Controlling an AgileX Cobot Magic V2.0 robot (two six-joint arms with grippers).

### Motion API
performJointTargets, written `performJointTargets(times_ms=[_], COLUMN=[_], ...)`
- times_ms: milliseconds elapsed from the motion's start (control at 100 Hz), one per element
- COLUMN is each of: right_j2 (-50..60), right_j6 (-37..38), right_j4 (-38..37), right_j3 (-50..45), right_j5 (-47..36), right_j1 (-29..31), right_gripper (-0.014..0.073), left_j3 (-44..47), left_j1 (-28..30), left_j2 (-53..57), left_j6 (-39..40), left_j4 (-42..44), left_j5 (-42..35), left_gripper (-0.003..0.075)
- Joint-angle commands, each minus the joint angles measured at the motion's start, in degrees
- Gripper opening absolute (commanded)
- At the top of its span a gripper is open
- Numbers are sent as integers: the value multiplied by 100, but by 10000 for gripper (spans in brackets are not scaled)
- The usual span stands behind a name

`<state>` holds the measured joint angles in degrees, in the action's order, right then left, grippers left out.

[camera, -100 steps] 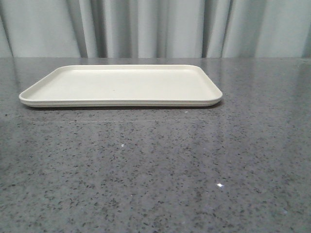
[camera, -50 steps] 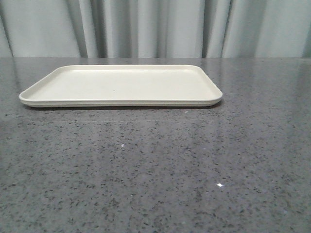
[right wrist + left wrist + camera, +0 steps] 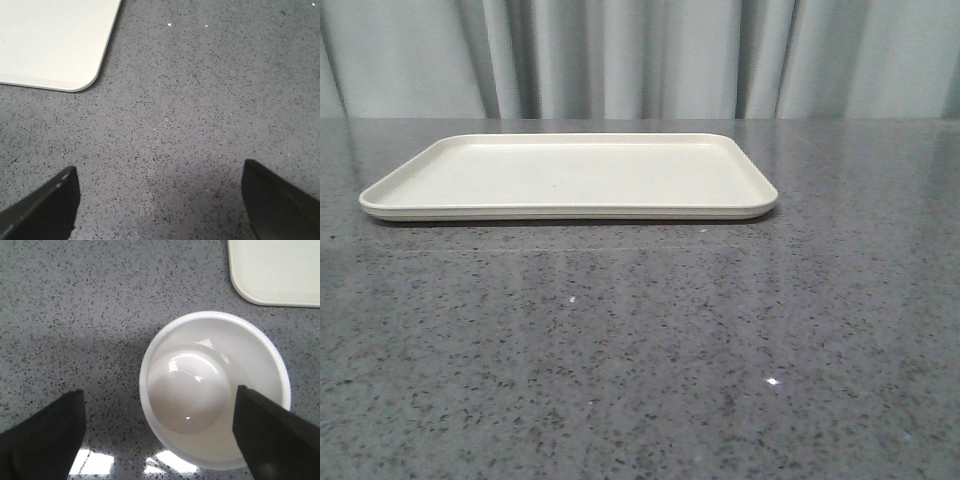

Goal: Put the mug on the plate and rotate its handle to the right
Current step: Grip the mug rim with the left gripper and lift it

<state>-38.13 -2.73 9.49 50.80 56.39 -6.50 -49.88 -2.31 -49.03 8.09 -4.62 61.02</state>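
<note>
The plate (image 3: 570,175) lies empty at the far middle of the grey table. The mug (image 3: 200,390) shows only in the left wrist view, seen from above, upright on the table beside a corner of the plate (image 3: 280,270). Its handle and printed face are hidden. My left gripper (image 3: 157,395) is open above the mug, with one finger (image 3: 270,435) over the mug's rim and the other off to the side above the table. My right gripper (image 3: 159,167) is open and empty above bare table, near another corner of the plate (image 3: 50,40). Neither gripper shows in the front view.
The speckled grey table (image 3: 640,350) stretches from the plate to the front edge of the view. A grey curtain (image 3: 640,60) hangs behind the table's far edge.
</note>
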Motion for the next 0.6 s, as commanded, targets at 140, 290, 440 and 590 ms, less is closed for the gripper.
performJointTargets(times_ms=[140, 290, 440, 590], right_j2=[-41, -41, -41, -41], right_j6=[-30, -30, -30, -30], right_j4=[59, 59, 59, 59], right_j3=[186, 186, 186, 186], right_j5=[-286, -264, -257, -257], right_j1=[53, 53, 53, 53], right_gripper=[648, 648, 648, 648], left_j3=[-133, -133, -133, -133], left_j1=[18, 18, 18, 18], left_j2=[-543, -822, -949, -949], left_j6=[37, 29, 29, 29], left_j4=[-31, -31, -31, -31], left_j5=[-448, -520, -529, -591], left_gripper=[583, 519, 388, 195])
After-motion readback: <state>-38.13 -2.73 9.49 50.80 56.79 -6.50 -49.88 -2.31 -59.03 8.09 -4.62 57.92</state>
